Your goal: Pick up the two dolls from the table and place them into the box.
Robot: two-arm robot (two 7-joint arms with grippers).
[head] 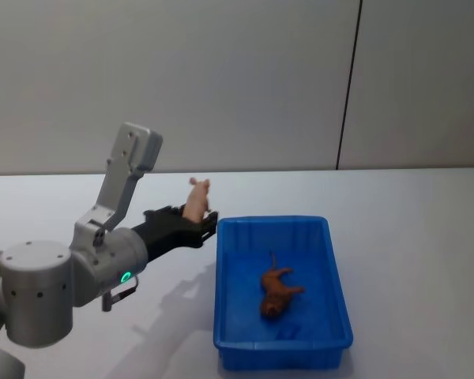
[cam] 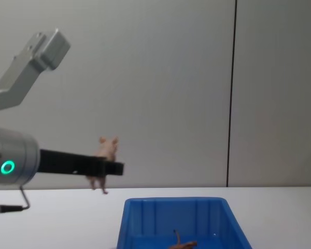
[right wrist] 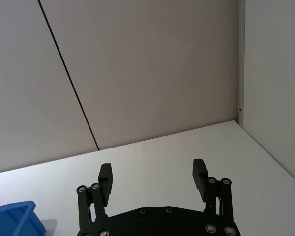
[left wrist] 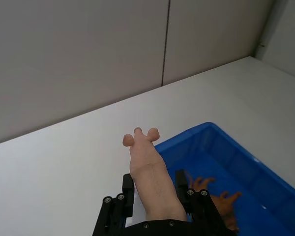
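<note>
The pale pink doll (head: 197,198) is held in the air by my left gripper (head: 196,220), which is shut on its body just left of the blue box's (head: 332,260) far left corner. In the left wrist view the pink doll (left wrist: 148,177) stands up between the black fingers (left wrist: 127,189), ears outward. From the chest view the doll (cam: 102,155) hangs well above the table (cam: 67,218). The brown-orange doll (head: 276,290) lies on the box floor. My right gripper (right wrist: 153,176) is open, held over bare table.
The white table (head: 419,221) stretches around the box, with a grey panelled wall (head: 245,79) behind it. My left arm's large grey joint (head: 39,292) fills the near left corner.
</note>
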